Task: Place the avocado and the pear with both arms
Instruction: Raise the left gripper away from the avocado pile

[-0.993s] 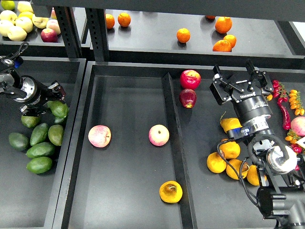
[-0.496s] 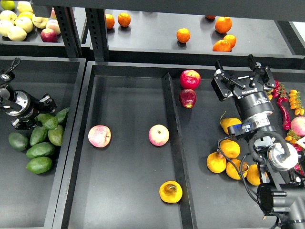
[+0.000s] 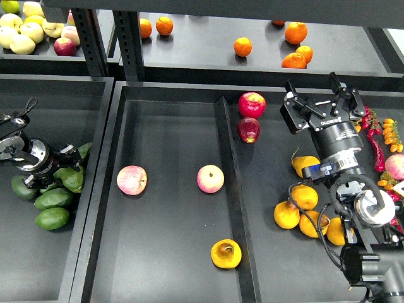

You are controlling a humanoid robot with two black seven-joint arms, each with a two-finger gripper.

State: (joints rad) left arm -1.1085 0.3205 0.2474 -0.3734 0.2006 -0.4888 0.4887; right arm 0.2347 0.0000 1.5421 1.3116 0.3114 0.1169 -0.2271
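Squat golden orange-yellow pear (image 3: 226, 254): lies alone on the black floor of the middle tray, near its front right corner, just beside the divider wall. Dark brown dimple at the stem end faces up and slightly right. Skin glossy, intact, darker orange around the dimple.

Smooth glossy mid-green oval avocado (image 3: 72, 178): sits on top of the green pile in the left tray, near that tray's right wall, long axis tilted. Partly hidden at its left end, so full outline is unclear.
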